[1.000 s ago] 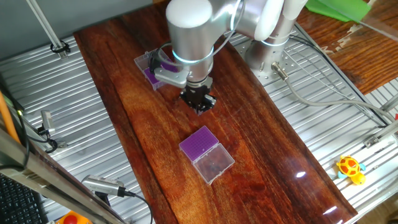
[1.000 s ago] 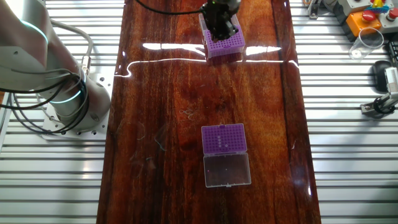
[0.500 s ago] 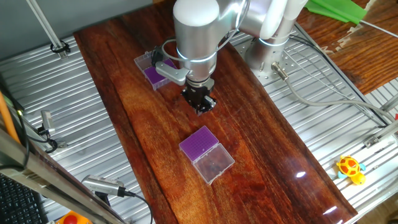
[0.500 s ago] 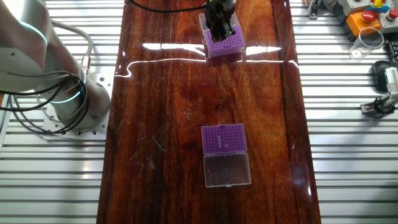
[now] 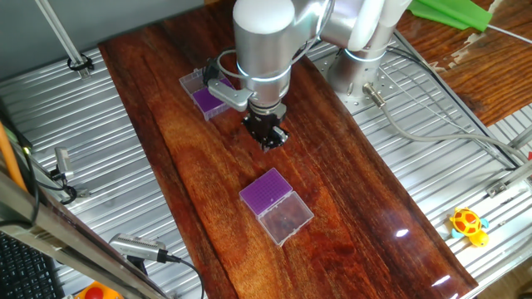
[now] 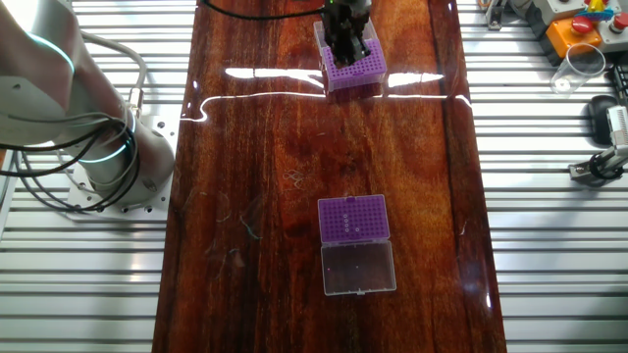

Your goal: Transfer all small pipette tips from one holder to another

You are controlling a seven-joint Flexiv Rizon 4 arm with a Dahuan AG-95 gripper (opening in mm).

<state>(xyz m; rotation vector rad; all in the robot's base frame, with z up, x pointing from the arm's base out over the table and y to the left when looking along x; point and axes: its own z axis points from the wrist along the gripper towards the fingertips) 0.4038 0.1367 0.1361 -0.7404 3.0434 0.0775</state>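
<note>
**Gripper above the table between the holders**

The near holder (image 6: 354,218) lies open on the wooden table (image 6: 255,176). The gripper (image 6: 347,44) hangs over the table between the two holders; whether its jaws are open or closed, I cannot tell.

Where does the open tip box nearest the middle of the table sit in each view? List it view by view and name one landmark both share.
One fixed view: the open tip box lies at centre, below the gripper, purple insert up-left, clear lid down-right.
The other fixed view: the same box lies right of centre, purple insert above the clear lid.
Shared landmark: the second purple holder, next to the gripper.
</note>
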